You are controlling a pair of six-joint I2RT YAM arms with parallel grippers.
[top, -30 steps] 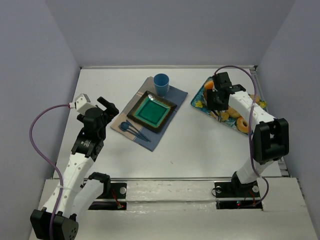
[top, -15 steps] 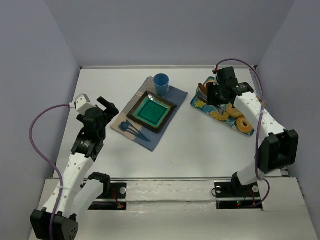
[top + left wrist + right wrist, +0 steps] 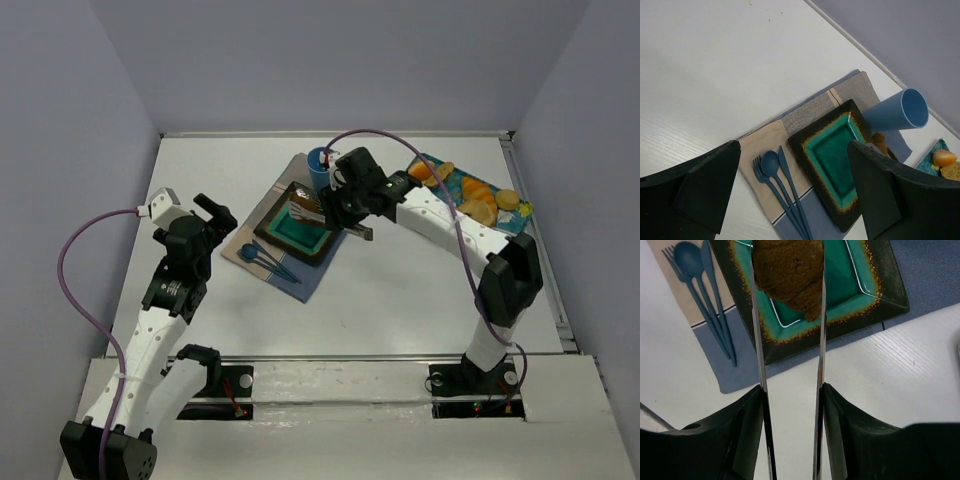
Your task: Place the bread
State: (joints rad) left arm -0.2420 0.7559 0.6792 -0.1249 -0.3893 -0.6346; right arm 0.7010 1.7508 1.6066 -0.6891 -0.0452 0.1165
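A brown piece of bread [image 3: 787, 275] is pinched between the two metal blades of a pair of tongs [image 3: 819, 340]. My right gripper [image 3: 791, 395] is shut on those tongs. The bread hangs just above the green square plate with the dark rim [image 3: 860, 290]. In the top view the right gripper [image 3: 345, 205] reaches over the plate [image 3: 298, 232] from the right. From the left wrist view the bread [image 3: 879, 141] shows at the plate's far edge [image 3: 832, 160]. My left gripper [image 3: 795, 150] is open and empty, left of the placemat [image 3: 215, 215].
A blue cup [image 3: 322, 163] stands behind the plate on the grey-blue placemat [image 3: 310, 278]. Blue fork, spoon and knife [image 3: 265, 258] lie left of the plate. A patterned tray [image 3: 452, 183] with several pastries sits at the back right.
My right arm has swung left from the pastry tray to over the green plate, carrying the bread in the tongs. The left arm has not moved.
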